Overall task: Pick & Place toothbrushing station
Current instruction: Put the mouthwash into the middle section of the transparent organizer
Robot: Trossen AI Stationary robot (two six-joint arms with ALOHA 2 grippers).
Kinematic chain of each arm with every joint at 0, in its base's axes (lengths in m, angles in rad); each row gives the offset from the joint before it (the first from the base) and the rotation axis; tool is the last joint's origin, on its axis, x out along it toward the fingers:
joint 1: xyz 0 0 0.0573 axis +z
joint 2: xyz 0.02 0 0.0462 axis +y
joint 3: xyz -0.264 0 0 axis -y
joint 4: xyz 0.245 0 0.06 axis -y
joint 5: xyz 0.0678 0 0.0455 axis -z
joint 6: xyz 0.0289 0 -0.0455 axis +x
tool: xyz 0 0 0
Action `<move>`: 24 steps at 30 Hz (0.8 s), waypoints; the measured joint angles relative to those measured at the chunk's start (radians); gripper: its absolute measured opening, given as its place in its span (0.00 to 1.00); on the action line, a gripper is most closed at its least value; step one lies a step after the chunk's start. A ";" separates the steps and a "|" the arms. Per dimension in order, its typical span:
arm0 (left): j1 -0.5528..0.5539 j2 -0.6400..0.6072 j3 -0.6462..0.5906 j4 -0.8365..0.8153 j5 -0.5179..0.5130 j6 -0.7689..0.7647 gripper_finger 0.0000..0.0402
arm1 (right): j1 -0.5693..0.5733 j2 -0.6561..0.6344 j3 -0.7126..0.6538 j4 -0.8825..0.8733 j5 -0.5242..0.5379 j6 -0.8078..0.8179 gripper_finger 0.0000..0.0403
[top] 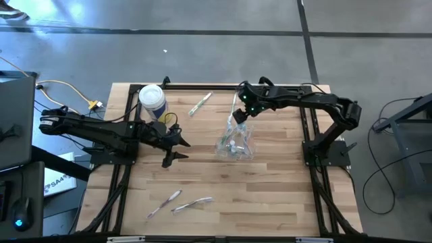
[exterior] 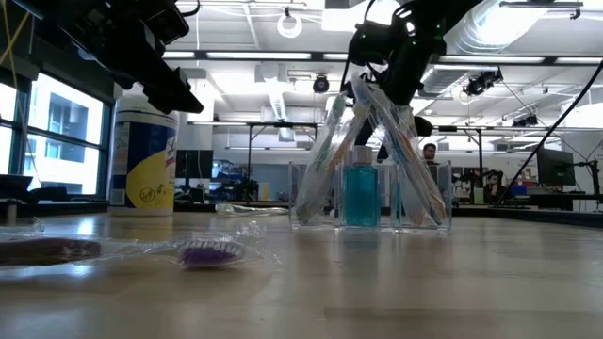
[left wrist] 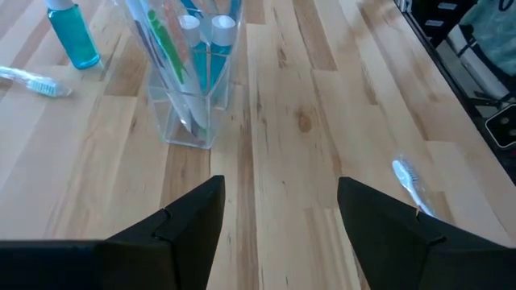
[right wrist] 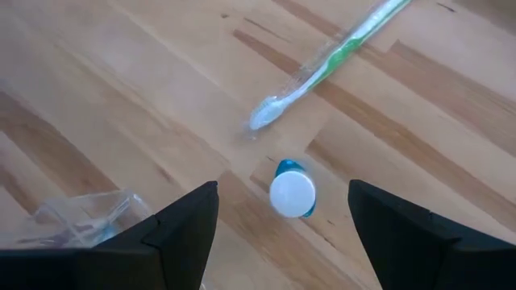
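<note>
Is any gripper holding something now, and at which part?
Nothing is held. The left gripper and the right gripper are both open and empty.

Clear glossy plastic toothbrushing station (top: pixel 234 145) on smooth pale wood table (top: pixel 270 196)

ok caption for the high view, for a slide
Both open grippers, left and right, flank the clear toothbrushing station on the wooden table.
</note>
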 joint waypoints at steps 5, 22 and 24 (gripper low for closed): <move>0.000 0.000 0.000 0.000 0.000 -0.008 0.60 | 0.012 0.012 0.000 0.001 0.001 -0.011 0.67; 0.000 0.000 0.000 0.007 0.001 -0.033 0.60 | 0.012 0.082 0.001 0.005 -0.025 -0.037 0.67; 0.000 0.000 0.000 0.007 0.001 -0.033 0.60 | 0.012 0.082 0.001 0.005 -0.021 -0.038 0.67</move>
